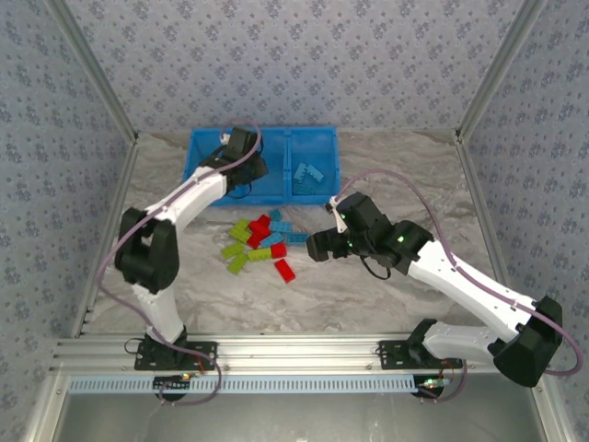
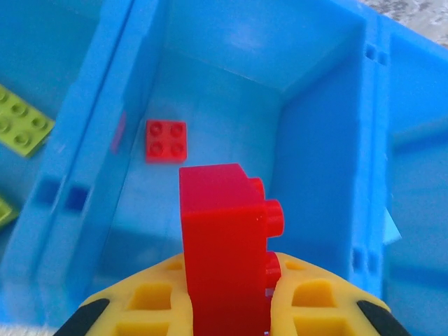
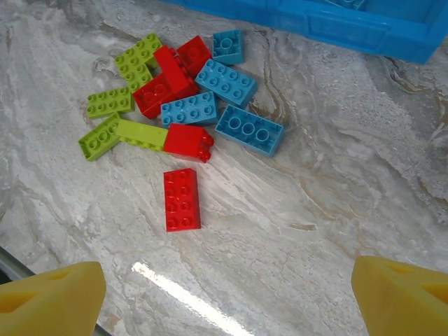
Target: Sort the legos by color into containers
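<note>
Closest to us, the left gripper [image 2: 227, 297] has its yellow fingers [image 2: 140, 297] clamped on a red brick [image 2: 224, 238], which stands upright between them with its studs facing right. From the largest thing down, we see the marbled table [image 1: 396, 175] and, at its far side, the blue bin tray [image 1: 195, 161] with three compartments. The left gripper hangs over the middle compartment [image 2: 315, 175]. A small red square brick [image 2: 166, 141] lies on that compartment's floor, a lime brick [image 2: 21, 129] lies in the compartment on its left, and light blue bricks [image 1: 308, 172] lie in the right-hand one. The right gripper [image 3: 227, 301] hovers over bare table, its fingers [image 3: 49, 297] spread wide with nothing between them. Just beyond it we find the loose pile of legos [image 3: 175, 98], lime, red and light blue, mostly touching one another. One long red brick [image 3: 182, 199] lies slightly apart on the near side.
</note>
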### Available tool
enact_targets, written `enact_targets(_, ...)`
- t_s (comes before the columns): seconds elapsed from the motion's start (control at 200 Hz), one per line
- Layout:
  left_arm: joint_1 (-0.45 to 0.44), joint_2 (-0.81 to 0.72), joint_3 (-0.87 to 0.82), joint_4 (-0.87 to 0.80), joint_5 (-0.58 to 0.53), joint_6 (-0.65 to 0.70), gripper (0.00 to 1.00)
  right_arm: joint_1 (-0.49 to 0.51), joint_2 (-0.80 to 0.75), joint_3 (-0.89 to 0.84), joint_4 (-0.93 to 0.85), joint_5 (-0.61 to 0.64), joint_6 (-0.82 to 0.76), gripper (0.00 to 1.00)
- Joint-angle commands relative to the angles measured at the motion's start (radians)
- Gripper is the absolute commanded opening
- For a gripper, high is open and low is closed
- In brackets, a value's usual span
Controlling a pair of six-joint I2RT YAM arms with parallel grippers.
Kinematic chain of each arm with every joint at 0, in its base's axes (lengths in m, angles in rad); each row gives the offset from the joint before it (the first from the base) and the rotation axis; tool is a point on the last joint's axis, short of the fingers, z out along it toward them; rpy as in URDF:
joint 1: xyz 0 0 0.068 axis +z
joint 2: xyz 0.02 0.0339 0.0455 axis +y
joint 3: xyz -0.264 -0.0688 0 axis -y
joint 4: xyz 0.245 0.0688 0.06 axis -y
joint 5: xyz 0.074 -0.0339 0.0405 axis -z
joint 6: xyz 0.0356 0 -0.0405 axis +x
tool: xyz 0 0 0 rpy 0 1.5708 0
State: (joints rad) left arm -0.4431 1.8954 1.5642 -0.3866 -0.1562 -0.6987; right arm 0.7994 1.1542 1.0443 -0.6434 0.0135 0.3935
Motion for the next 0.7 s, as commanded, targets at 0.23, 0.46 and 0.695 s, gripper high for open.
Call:
enact_targets(0.23,0.025,0.153,0.226,-0.079,0.046,0.034,0.42,0.009,-0.042,-0.024,-0.028,0.047,0.031,0.93)
enact_targets(0.46,-0.013,-0.054,0.091,-0.086,0.080,0.025,0.45,0.008,-0.045,-0.030,-0.016,0.050,0.030,0.94)
enact_targets(0.695,-0.097,-0.464,-0.322,-0.130,0.014,-0.001,0.45,0.006,-0.028,-0.039,0.010,0.053,0.021,0.94)
